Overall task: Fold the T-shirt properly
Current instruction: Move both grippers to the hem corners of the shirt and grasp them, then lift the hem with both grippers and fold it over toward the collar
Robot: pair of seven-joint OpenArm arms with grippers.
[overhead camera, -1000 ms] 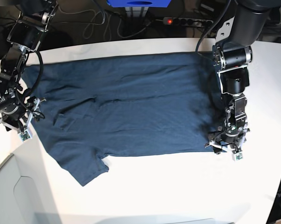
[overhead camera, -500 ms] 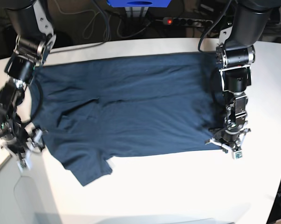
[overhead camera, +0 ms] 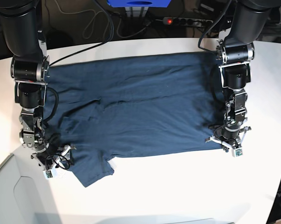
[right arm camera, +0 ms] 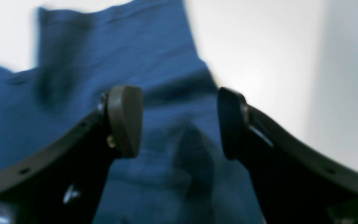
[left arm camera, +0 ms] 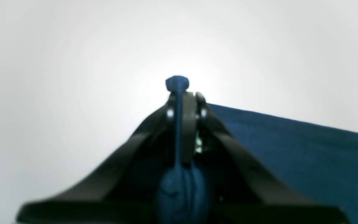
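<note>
The T-shirt (overhead camera: 140,105) lies spread flat on the white worktop (overhead camera: 177,186), dark navy, with shallow creases across its middle and 1 sleeve projecting toward the near edge on the base view's left. The garment spans most of the distance between the 2 arms.

The left gripper (overhead camera: 228,145) stands at the shirt's near corner on the base view's right. In the left wrist view its jaws are closed tight on a thin fold of the blue fabric (left arm camera: 177,124), with a small bunch of cloth protruding past the fingertips and another gathered behind them.

The right gripper (overhead camera: 58,163) sits low at the sleeve on the base view's left. In the right wrist view its 2 pads (right arm camera: 126,119) stand well apart with blue cloth visible beneath and between them; nothing is clamped. That view is blurred.
</note>
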